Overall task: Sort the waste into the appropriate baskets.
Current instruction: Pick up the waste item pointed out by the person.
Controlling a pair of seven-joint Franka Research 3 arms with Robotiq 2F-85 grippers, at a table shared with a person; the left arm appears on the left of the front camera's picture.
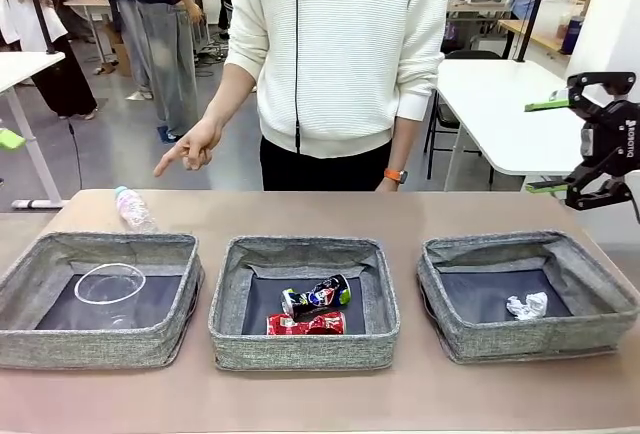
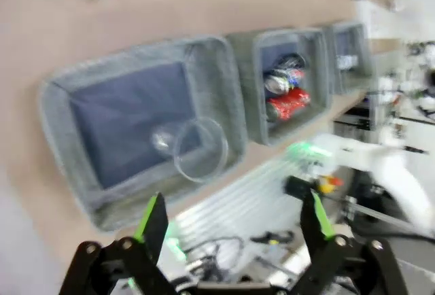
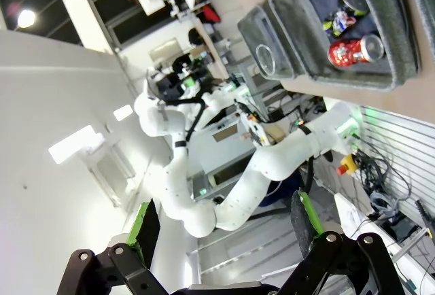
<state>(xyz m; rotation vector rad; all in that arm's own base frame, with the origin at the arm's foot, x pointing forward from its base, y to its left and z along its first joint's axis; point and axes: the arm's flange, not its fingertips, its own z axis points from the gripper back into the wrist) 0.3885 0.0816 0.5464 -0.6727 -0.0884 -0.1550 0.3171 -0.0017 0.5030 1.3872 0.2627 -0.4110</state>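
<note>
**One bottle left outside the baskets**

The counter [image 1: 420, 212] carries three grey baskets in a row. The left basket [image 1: 30, 264] holds the clear plastic cup [image 1: 108, 284], standing upright with its mouth facing up. The middle basket [image 1: 305, 354] holds the dark printed drink can [image 1: 318, 296] and, just in front of it, the crushed red can [image 1: 305, 324]. The right basket [image 1: 600, 294] holds the crumpled white paper ball [image 1: 527, 305].

The right gripper [image 1: 548, 146] hangs high above the counter's right end — fingers spread wide, nothing between them. The left gripper [image 2: 234, 223], seen from its own wrist camera, is equally wide apart and empty, looking down on the left basket from above.

The person's hand [image 1: 192, 146] points down toward the clear plastic bottle [image 1: 133, 209], the only piece not yet sorted. It lies on the counter just behind the left basket's far side, long axis running diagonally, cap toward the far edge. Judging by position, the left arm is much the nearer; the bottle lies beyond the basket from that gripper.
</note>
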